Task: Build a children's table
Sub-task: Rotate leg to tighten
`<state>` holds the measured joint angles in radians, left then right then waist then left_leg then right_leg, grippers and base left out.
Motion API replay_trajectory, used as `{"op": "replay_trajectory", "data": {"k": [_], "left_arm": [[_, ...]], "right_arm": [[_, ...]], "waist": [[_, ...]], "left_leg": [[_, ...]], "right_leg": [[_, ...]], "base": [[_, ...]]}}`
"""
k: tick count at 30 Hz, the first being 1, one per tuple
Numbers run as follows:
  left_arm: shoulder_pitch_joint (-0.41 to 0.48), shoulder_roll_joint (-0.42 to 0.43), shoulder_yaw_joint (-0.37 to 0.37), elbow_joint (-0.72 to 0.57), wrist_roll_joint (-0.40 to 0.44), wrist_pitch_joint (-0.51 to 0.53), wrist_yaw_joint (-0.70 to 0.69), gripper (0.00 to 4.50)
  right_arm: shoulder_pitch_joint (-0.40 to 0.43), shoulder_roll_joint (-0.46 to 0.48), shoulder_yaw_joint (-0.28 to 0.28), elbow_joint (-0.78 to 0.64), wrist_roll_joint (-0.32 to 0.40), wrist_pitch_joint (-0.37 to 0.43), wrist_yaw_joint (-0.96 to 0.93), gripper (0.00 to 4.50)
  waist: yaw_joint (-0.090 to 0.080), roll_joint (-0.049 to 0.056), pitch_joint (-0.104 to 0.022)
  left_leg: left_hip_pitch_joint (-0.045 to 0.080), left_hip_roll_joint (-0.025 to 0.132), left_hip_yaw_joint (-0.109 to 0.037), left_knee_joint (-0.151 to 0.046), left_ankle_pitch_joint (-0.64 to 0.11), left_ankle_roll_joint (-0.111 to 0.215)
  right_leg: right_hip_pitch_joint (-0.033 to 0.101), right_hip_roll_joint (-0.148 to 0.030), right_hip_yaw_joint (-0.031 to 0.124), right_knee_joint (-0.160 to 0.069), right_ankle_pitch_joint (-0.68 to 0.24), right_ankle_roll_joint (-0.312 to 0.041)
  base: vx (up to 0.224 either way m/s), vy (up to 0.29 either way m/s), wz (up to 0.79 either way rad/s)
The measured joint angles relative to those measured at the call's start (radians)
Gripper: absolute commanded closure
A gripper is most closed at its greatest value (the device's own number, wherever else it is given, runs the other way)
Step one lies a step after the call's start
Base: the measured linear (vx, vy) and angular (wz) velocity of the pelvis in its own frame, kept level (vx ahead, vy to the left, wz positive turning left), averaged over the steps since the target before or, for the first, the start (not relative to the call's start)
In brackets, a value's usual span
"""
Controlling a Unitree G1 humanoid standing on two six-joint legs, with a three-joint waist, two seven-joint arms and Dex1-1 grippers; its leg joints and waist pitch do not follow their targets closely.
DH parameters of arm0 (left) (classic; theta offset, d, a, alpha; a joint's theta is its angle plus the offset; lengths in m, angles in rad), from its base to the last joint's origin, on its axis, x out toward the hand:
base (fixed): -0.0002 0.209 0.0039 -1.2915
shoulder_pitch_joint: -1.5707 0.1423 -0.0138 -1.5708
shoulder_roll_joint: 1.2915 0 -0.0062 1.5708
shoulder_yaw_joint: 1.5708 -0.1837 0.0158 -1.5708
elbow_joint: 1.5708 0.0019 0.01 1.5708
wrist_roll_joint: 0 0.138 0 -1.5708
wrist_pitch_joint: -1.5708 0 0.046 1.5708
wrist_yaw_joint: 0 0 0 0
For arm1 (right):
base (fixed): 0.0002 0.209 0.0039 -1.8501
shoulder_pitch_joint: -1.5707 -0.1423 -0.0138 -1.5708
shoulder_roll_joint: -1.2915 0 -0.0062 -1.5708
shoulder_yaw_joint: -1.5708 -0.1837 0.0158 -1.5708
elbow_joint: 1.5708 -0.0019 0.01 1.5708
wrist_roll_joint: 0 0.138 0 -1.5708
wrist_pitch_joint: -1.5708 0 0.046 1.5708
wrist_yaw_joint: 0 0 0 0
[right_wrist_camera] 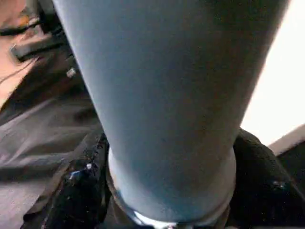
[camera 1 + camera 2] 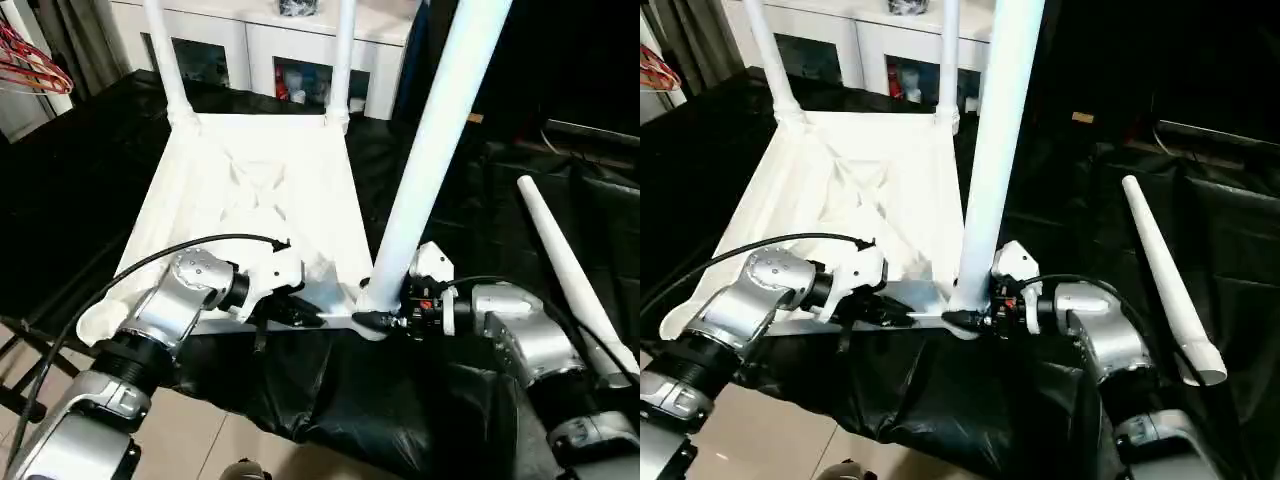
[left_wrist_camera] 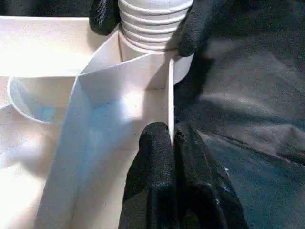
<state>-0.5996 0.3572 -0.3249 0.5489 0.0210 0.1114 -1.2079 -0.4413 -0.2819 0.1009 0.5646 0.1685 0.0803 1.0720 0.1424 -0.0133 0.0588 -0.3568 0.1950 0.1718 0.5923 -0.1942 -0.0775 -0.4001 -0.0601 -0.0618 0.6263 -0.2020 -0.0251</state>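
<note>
White legs: 2 stand seated, and our right gripper point(image 2: 385, 322) clasps leg 3 point(image 2: 430, 150) at its socket. Our left gripper point(image 3: 172, 138) pinches the tabletop point(image 2: 270, 200) rim; leg 4 point(image 2: 570, 270) lies loose beyond our right.

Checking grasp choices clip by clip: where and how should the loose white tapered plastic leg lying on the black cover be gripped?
Grip the loose white tapered plastic leg around its mid-shaft, coming from above with fingers straddling its width. It lies flat and unobstructed on the black cover, right of the white plastic tabletop; its round shaft suits a crosswise pinch.
</note>
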Motion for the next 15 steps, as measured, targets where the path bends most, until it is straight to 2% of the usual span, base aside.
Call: {"op": "replay_trajectory", "data": {"k": [2,5,11,13,15], "left_arm": [[-0.023,-0.040,0.007,0.032,0.019,0.015,0.070,4.50],[-0.048,-0.089,0.006,0.065,0.051,0.029,0.159,4.50],[-0.093,-0.192,0.014,0.126,0.100,0.089,0.357,4.50],[-0.099,-0.218,0.016,0.136,0.109,0.103,0.401,4.50],[-0.099,-0.231,0.015,0.136,0.114,0.106,0.420,4.50]], "right_arm": [[0.000,0.047,-0.050,0.034,0.001,-0.015,-0.116,1.73],[-0.005,0.111,-0.104,0.078,0.001,-0.049,-0.290,1.73],[-0.083,0.218,-0.166,0.186,-0.033,-0.087,-0.639,1.73],[-0.101,0.231,-0.175,0.211,-0.047,-0.098,-0.699,1.73],[-0.107,0.240,-0.181,0.228,-0.053,-0.119,-0.726,1.17]], "waist": [[-0.004,0.000,0.000],[-0.022,0.000,0.000],[-0.045,0.001,-0.001],[-0.049,0.001,-0.001],[-0.049,0.001,-0.001]], "left_leg": [[0.001,0.000,0.000,0.000,0.001,-0.001],[0.003,0.000,0.000,-0.001,0.001,-0.001],[0.005,0.001,0.000,-0.002,0.003,-0.004],[0.005,0.000,0.000,-0.002,0.003,-0.004],[0.005,0.000,0.000,-0.002,0.003,-0.004]], "right_leg": [[0.000,0.000,0.000,0.000,0.001,-0.001],[0.000,0.000,0.000,0.001,0.001,-0.001],[0.002,0.001,0.000,0.001,0.002,-0.001],[0.002,0.001,0.000,0.001,0.002,-0.001],[0.003,0.001,0.000,0.000,0.002,-0.001]], "base": [[0.000,0.000,0.00],[0.000,0.000,0.00],[0.000,0.000,0.00],[0.000,0.000,0.00],[0.000,0.000,0.00]]}}
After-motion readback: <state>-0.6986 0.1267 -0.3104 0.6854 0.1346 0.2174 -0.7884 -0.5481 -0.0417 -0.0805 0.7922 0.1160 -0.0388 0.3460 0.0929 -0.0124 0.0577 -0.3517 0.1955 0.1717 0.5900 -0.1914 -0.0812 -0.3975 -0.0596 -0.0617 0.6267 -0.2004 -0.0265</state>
